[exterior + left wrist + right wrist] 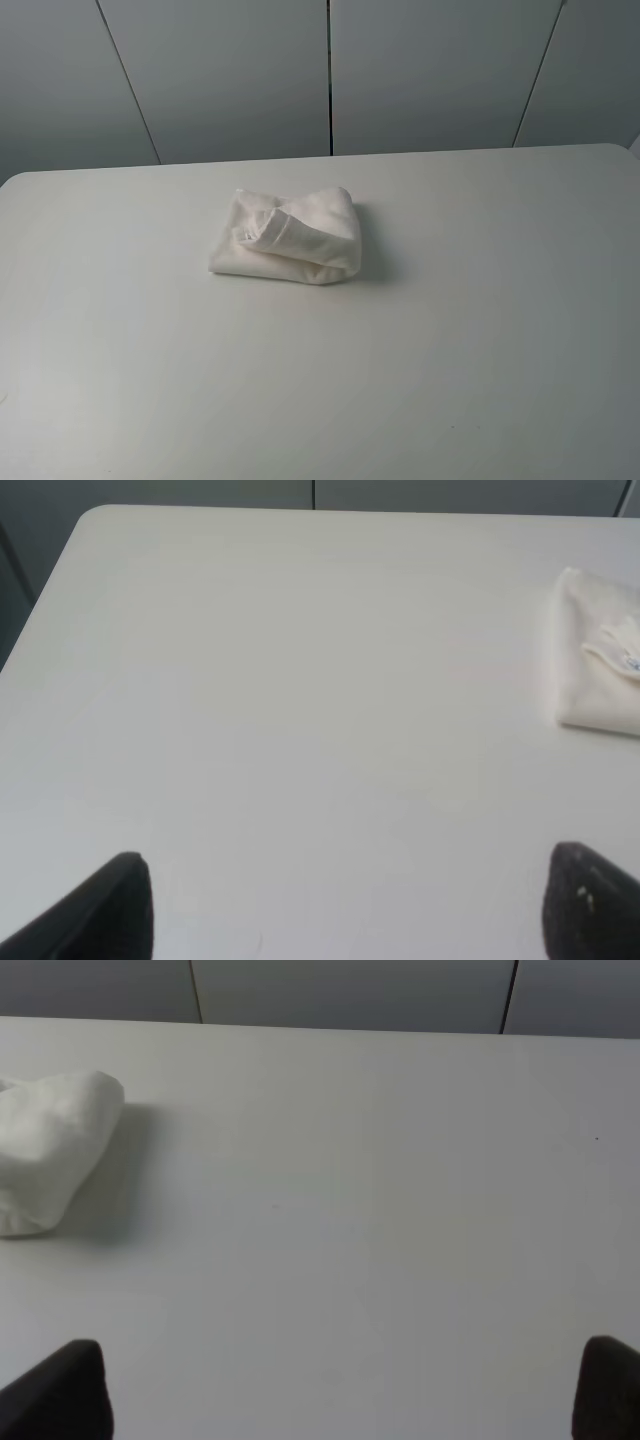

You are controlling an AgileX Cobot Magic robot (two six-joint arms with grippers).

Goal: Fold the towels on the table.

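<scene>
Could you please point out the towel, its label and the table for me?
towel (300, 235): exterior high view, its bunched top fold.
label (632, 664): left wrist view, its printed face.
table (480, 330): exterior high view, bare top.

Soft, even, diffuse light with no glare on the matte surface (480, 330), a faint shadow to the right of the towel (290, 238), overhead view sharp, wrist views slightly washed out with dark blurred fingers (110, 910) at the edge.
</scene>
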